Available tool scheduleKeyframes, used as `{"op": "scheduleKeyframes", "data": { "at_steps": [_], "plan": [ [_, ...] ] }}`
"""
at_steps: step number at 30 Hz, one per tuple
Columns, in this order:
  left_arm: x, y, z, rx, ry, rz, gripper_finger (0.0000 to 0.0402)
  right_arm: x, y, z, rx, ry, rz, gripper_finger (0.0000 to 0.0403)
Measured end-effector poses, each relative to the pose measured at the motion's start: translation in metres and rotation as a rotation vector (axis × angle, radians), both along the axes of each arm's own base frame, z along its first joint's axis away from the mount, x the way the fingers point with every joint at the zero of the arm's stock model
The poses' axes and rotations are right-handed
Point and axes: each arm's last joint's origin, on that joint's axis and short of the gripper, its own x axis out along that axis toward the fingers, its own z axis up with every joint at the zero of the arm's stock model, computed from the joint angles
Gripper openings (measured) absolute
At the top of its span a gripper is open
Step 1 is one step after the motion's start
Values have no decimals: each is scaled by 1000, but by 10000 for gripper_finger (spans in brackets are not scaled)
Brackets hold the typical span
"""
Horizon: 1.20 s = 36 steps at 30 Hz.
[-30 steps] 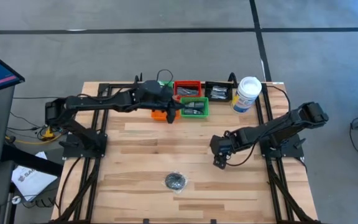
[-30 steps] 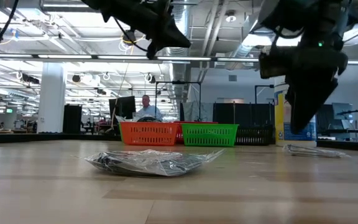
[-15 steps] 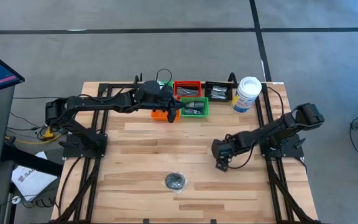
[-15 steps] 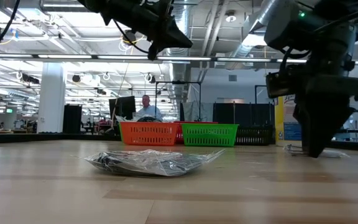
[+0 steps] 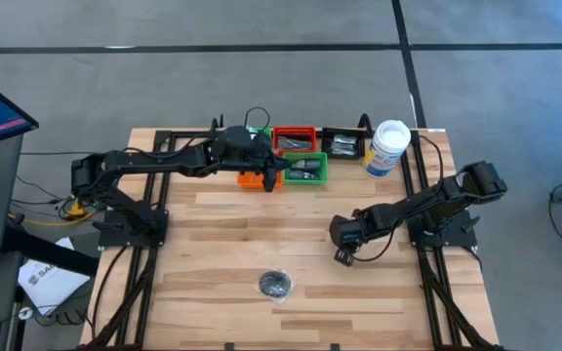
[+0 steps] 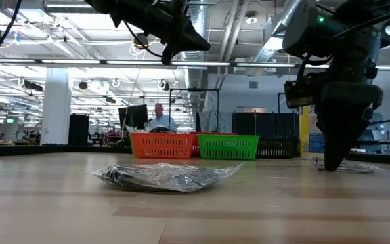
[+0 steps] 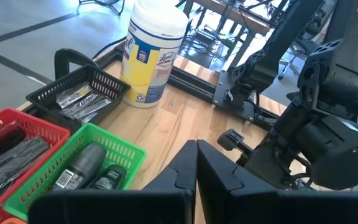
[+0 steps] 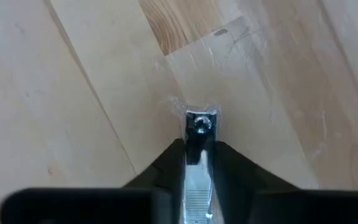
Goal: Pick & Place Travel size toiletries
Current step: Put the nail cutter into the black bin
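A slim silvery clipper-like toiletry (image 8: 199, 127) in a clear packet (image 6: 352, 165) lies on the wooden table right of the middle. My right gripper (image 5: 343, 255) stands down on it, shut on it. A second toiletry, a black round piece in crinkled clear plastic (image 5: 274, 285), lies flat near the table's front edge and shows large in the low view (image 6: 161, 176). My left gripper (image 7: 196, 177) is shut on nothing and hangs high over the trays at the back (image 5: 266, 174). My right gripper pinches the silvery piece by its two long sides (image 8: 197, 149) between its two fingers (image 8: 166, 165). Its riveted end (image 8: 199, 123) sticks out past the fingertips. The fingers come steeply from above. The piece lies on the table in its clear wrap.
At the back stand an orange tray (image 5: 251, 179), a red tray (image 5: 295, 139), a green tray (image 5: 305, 170) holding dark ovals, and a black tray (image 5: 342, 144) with silvery sachets. A tall white canister (image 5: 388, 146) stands at the back right. A person sits in the room beyond.
My right gripper has sunk to the table onto the clear packet and has shut on the silvery piece. The packet has stayed on the table.
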Motion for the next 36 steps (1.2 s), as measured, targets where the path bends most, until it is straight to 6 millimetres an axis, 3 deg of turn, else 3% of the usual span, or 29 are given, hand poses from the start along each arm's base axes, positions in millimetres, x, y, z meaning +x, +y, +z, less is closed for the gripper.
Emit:
{"op": "scheduleKeyframes", "data": {
  "at_steps": [1, 8, 14, 19, 25, 31, 36],
  "plan": [
    [0, 0, 0, 0, 0, 0, 1, 1, 0, 1, 4, -2, -2, 44],
    [0, -1, 0, -32, -5, -4, 1, 17, -7, 15, 39, -33, -66, 45],
    [-3, 2, 4, -29, -16, 8, 1, 44, -25, 48, 24, -149, -80, 45],
    [-14, 11, 17, -6, -55, 38, 1, 64, -41, 88, -15, -237, -33, 45],
    [-40, 29, 42, 27, -134, 122, 1, 82, -66, 136, -80, -341, -2, 45],
    [-69, 41, 65, 61, -211, 200, 1, 91, -98, 189, -149, -479, -21, 45],
    [-83, 40, 78, 81, -256, 217, 1, 93, -118, 240, -213, -630, -41, 45]
  ]
}}
